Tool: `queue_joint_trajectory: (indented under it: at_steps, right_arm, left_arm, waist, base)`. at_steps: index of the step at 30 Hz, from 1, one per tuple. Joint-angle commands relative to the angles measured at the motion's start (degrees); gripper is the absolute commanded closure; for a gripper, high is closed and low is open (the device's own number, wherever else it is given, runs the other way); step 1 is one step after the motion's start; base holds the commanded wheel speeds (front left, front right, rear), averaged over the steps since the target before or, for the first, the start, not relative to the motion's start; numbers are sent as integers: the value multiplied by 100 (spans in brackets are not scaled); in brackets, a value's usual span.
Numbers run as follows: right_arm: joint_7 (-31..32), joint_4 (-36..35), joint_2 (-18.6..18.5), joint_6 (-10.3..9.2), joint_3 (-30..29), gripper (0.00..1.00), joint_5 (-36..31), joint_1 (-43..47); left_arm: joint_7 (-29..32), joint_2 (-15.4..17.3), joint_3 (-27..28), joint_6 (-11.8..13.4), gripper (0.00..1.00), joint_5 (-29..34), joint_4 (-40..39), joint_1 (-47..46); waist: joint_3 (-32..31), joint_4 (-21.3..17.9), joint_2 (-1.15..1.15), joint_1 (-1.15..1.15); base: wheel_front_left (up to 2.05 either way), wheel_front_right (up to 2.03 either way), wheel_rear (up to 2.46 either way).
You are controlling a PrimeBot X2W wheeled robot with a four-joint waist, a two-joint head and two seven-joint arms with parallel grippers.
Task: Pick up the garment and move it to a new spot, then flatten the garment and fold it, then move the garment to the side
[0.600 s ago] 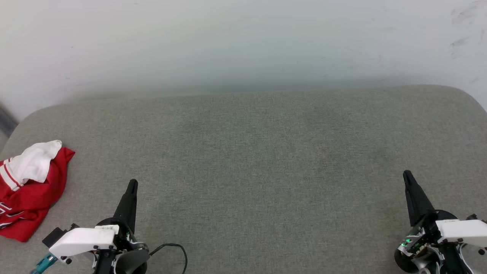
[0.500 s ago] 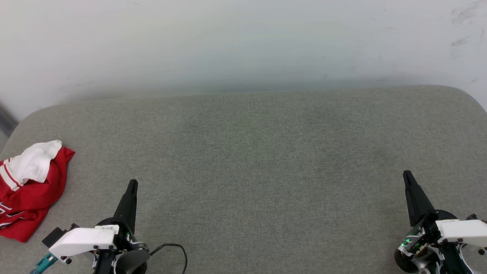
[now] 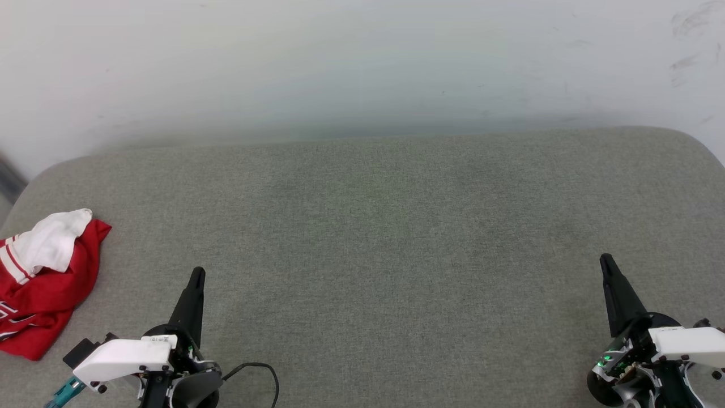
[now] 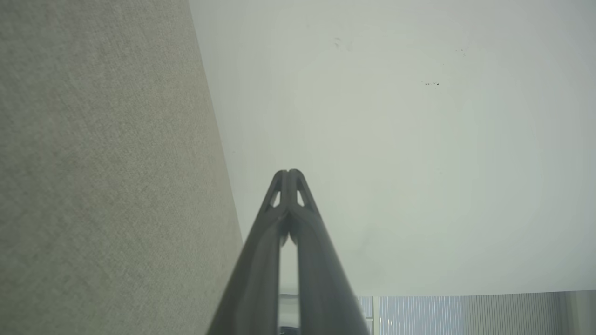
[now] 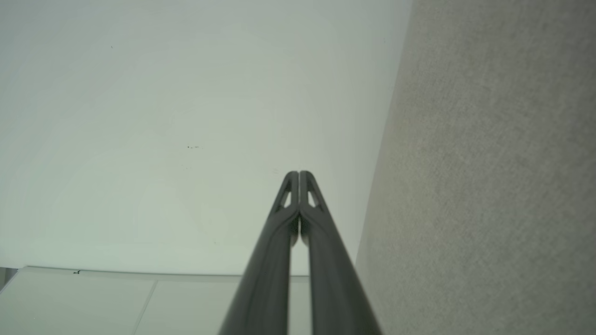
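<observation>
The garment (image 3: 42, 283), a red shirt with a white sleeve and striped trim, lies crumpled at the far left edge of the grey cushioned surface (image 3: 368, 226) in the head view. My left gripper (image 3: 197, 273) sits at the lower left, to the right of the garment and apart from it, shut with nothing in it. At the lower right my right gripper (image 3: 605, 259) is shut and empty too. In the left wrist view the left gripper (image 4: 288, 173) has its tips pressed together; the right gripper (image 5: 298, 174) looks the same in the right wrist view.
A pale wall (image 3: 362, 62) rises directly behind the surface. A black cable (image 3: 260, 371) loops beside the left wrist. The surface rounds off at its back corners, and a wide stretch of grey fabric lies between the two grippers.
</observation>
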Motion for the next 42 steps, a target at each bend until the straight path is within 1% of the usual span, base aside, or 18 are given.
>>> queue_joint_trajectory:
  at_steps: [1,13,14,17,23,27,30,35,42]
  right_arm:
    - [3,3,14,-1,2,100,-26,-69]
    - [3,3,14,-1,4,100,-26,-69]
    - [-4,12,0,1,3,0,0,10]
    - [-8,159,6,-1,11,0,0,148]
    - [-179,121,7,-1,35,0,-148,201]
    - [-292,34,7,-1,15,0,-523,219]
    - [-374,-81,7,-1,34,0,-885,242]
    - [-505,-249,6,-1,6,0,-1428,282]
    - [-676,-525,6,-1,82,0,-2385,336]
  left_arm:
    - [9,-5,8,-18,100,11,4,-48]
    - [9,-5,10,-18,100,11,4,-47]
    - [-5,-1,-5,0,0,1,14,8]
    - [-10,-22,-20,2,0,1,150,140]
    - [-181,-23,-30,2,0,126,-8,217]
    - [-294,-21,52,2,0,422,-86,242]
    - [-376,-20,119,22,0,758,-192,242]
    - [-505,-18,113,232,0,1387,-488,274]
    - [-676,-15,-23,642,0,2377,-814,363]
  waist:
    - [0,0,0,0]
    - [0,0,0,0]
    - [0,0,0,0]
    - [1,0,0,0]
    - [6,-3,0,0]
    - [11,-4,0,0]
    - [16,-5,0,0]
    - [26,-4,0,0]
    - [44,-3,0,0]
  base:
    - [0,0,0]
    - [0,0,0]
    - [0,0,0]
    - [0,0,0]
    - [0,0,0]
    - [0,0,0]
    - [0,0,0]
    - [0,0,0]
    - [0,0,0]
